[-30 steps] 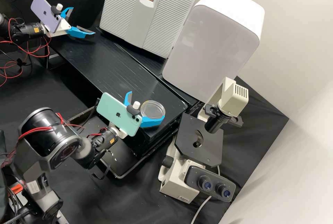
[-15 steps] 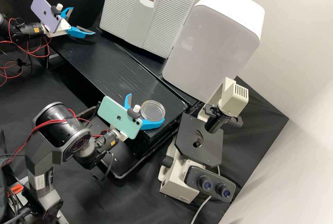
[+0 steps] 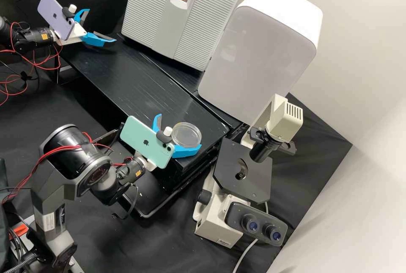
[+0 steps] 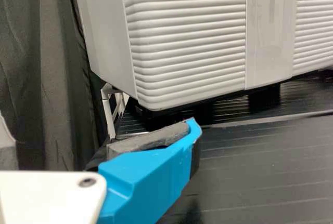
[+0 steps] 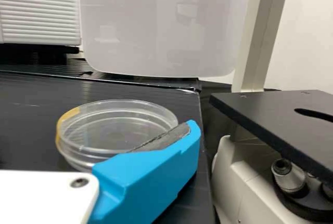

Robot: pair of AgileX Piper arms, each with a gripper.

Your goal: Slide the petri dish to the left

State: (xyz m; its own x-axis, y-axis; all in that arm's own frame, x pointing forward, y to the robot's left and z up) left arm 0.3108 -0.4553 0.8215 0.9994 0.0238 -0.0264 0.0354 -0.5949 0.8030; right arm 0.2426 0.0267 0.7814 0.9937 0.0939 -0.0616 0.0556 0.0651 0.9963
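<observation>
A clear petri dish (image 3: 185,134) with a yellow mark on its rim lies near the right end of the black bench (image 3: 127,74). My right gripper (image 3: 179,132) is open around it, one blue finger (image 3: 156,121) on its left and the other (image 3: 187,150) along its near edge. In the right wrist view that blue finger (image 5: 151,177) lies against the side of the dish (image 5: 117,130); I cannot tell if they touch. My left gripper (image 3: 101,25) hangs open over the bench's far left end, one finger (image 4: 151,177) just above the surface.
A grey ribbed instrument (image 3: 186,11) and a white box (image 3: 262,49) stand along the back of the bench. A microscope (image 3: 249,180) sits just right of the dish, past the bench's end. Bare bench surface stretches left of the dish (image 3: 135,78).
The right arm's elbow has swung rightward and its gripper shifted slightly around the dish. The dish has hardly moved. The left arm is still.
</observation>
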